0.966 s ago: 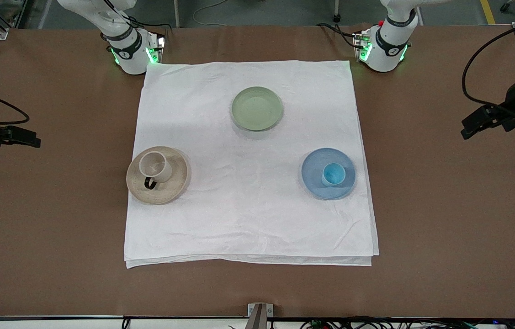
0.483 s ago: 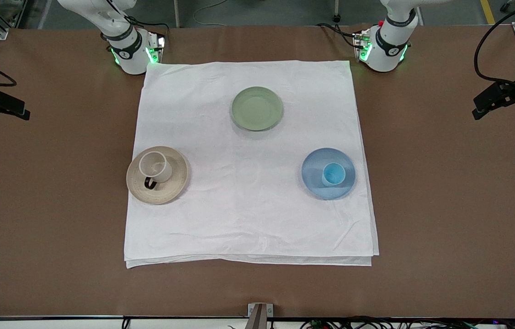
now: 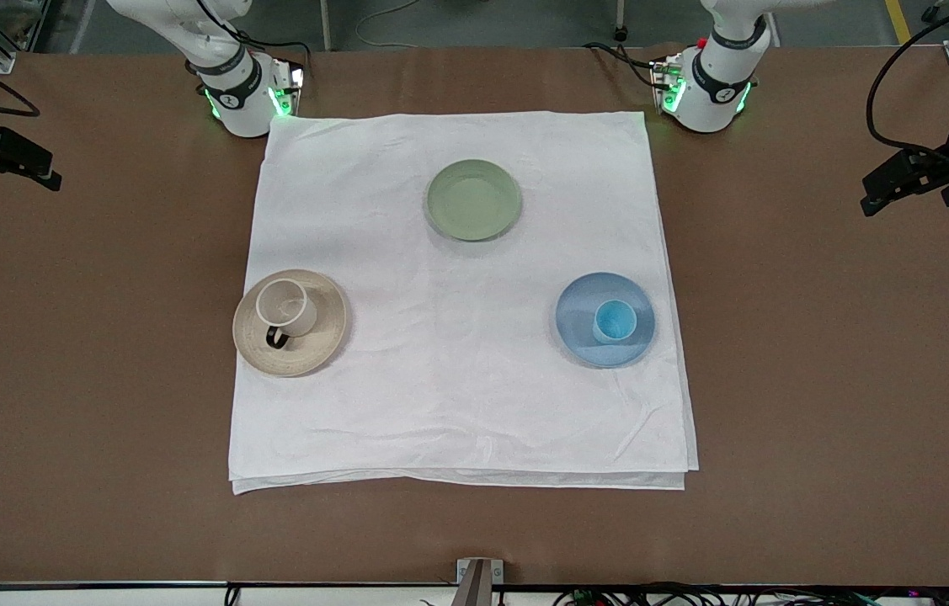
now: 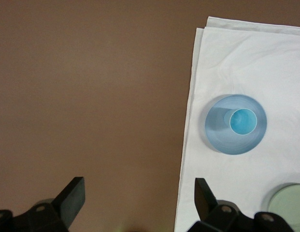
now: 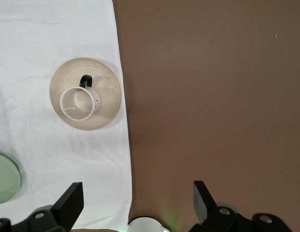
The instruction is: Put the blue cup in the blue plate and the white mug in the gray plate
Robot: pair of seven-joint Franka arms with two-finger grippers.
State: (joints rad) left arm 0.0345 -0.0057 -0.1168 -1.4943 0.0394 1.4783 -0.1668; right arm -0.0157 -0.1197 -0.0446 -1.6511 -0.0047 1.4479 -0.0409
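The blue cup (image 3: pixel 614 321) stands upright in the blue plate (image 3: pixel 579 337) on the white cloth, toward the left arm's end. The white mug (image 3: pixel 285 306) stands upright on the gray plate (image 3: pixel 322 337), dark handle toward the front camera, toward the right arm's end. My left gripper (image 3: pixel 887 187) is open and empty over bare table off the cloth's edge. My right gripper (image 3: pixel 23 164) is open and empty over bare table at its own end. The left wrist view shows the cup (image 4: pixel 243 121) in its plate (image 4: pixel 218 137), well away from the open left gripper (image 4: pixel 139 193). The right wrist view shows the mug (image 5: pixel 78 103) on its plate (image 5: pixel 109 92), well away from the open right gripper (image 5: pixel 137 195).
A white cloth (image 3: pixel 457 404) covers the table's middle. A sage-green plate (image 3: pixel 473 199) lies on it, farther from the front camera than the other plates; it also shows in the left wrist view (image 4: pixel 290 202) and the right wrist view (image 5: pixel 2 178). Brown table (image 3: pixel 819 379) surrounds the cloth.
Both grippers have moved away from the front camera along the table ends, over bare table. The cup, mug and plates have not moved.
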